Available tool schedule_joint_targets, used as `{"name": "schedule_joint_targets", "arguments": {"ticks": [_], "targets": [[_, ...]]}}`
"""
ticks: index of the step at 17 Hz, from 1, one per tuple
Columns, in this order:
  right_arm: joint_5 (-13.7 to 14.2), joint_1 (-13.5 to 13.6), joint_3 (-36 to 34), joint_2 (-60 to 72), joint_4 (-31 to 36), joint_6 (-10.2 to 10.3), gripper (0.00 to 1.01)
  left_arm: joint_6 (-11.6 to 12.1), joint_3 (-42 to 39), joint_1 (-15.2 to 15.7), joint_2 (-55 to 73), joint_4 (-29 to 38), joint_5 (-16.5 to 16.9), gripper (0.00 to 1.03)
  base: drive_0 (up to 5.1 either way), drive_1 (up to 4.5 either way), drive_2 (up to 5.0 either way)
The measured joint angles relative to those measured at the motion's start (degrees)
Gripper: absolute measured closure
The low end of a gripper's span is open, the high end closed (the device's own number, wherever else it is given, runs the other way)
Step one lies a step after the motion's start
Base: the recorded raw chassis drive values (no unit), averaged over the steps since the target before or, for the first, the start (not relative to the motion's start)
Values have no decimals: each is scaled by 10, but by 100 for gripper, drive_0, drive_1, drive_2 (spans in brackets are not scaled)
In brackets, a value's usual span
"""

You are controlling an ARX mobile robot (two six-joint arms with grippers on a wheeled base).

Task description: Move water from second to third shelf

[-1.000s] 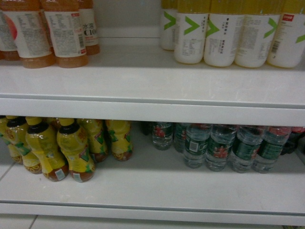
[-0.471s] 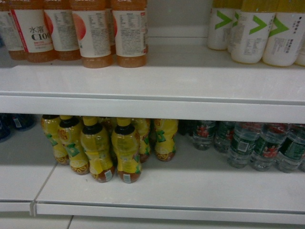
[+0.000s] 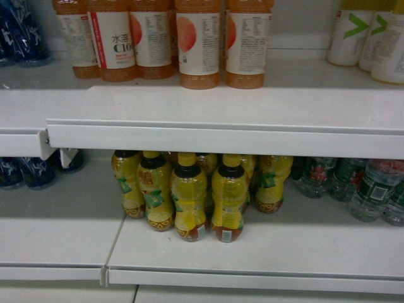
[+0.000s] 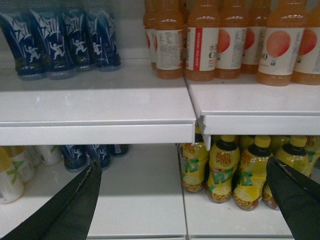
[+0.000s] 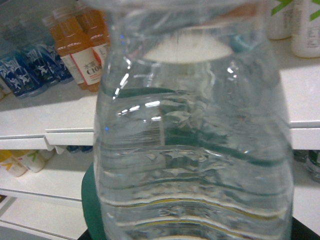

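**Shelves slide right as view pans left**

Water [image 5: 195, 140] fills the right wrist view, apparently gripped, though those fingers are hidden. Left fingers [image 4: 185, 200] spread, empty. Full bottle: heavy, slick, thin-walled; hold its ribbed middle.

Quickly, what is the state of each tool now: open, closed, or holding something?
Left tool: open, holding nothing.
Right tool: not itself visible; the water bottle fills its wrist view, so a grasp cannot be confirmed.
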Motion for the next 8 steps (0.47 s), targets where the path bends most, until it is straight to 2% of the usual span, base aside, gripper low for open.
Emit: {"name": "schedule_joint_targets", "arguments": {"ticks": [8], "targets": [[1,0,0,0,0,0,59,0,0,0,0,0,0,5,-452,214,214]]}}
